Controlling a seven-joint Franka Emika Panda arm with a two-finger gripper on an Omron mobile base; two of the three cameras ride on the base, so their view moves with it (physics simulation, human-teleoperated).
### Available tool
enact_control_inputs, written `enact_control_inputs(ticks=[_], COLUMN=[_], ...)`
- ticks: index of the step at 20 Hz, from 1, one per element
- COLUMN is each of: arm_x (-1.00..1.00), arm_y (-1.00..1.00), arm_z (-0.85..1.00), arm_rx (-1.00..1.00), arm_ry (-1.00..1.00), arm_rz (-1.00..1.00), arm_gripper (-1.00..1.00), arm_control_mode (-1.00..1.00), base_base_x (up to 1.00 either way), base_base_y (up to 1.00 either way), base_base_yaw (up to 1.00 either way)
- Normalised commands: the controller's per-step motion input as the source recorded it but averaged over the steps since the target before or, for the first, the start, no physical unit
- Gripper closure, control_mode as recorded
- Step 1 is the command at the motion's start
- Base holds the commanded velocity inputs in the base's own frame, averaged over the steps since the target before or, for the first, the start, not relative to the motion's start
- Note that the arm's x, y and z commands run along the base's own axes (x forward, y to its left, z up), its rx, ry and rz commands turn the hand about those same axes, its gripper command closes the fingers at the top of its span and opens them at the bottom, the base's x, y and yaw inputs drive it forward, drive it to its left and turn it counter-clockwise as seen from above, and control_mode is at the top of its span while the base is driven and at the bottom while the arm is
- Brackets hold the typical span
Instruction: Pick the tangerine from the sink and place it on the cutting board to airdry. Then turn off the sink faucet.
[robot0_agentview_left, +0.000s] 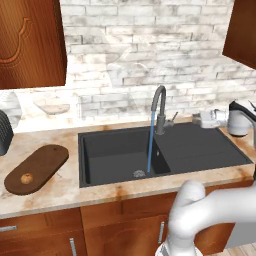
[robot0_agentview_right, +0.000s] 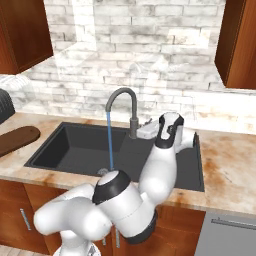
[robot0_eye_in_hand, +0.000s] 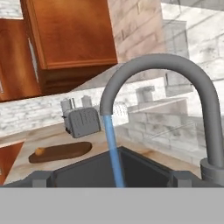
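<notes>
The tangerine (robot0_agentview_left: 26, 177) rests on the cutting board (robot0_agentview_left: 37, 168), near the board's end closest to the front of the counter, and the board lies flat on the counter (robot0_agentview_left: 65, 187) to the left of the sink (robot0_agentview_left: 125, 155). In the hand view the fruit sits at the left end of the board, in front of a grey toaster (robot0_eye_in_hand: 82, 121). The sink faucet (robot0_agentview_left: 159, 107) stands at the back rim of the basin, and a blue stream of water (robot0_agentview_left: 150, 145) falls from its spout onto the drain (robot0_agentview_left: 139, 173). The gripper (robot0_agentview_left: 202, 119) is held at faucet height, just to the right of the faucet base and near its small side lever (robot0_agentview_left: 173, 118). Its jaws are spread wide apart and grasp nothing. The arm reaches over the flat draining side of the sink.
</notes>
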Motion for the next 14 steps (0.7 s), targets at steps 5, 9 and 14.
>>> enact_control_inputs(ticks=[5, 9, 14], arm_x=[0.43, 0.43, 0.40], arm_y=[0.00, -0.02, -0.14], arm_z=[-0.15, -0.23, -0.30], arm_rx=[0.00, 0.00, 0.00], arm_ry=[0.03, 0.05, 0.07], arm_rz=[-0.01, -0.03, -0.03], arm_gripper=[-1.00, -1.00, -1.00], arm_control_mode=[-1.00, -1.00, -1.00], base_base_x=[0.00, 0.00, 0.00], base_base_y=[0.00, 0.00, 0.00], base_base_yaw=[0.00, 0.00, 0.00])
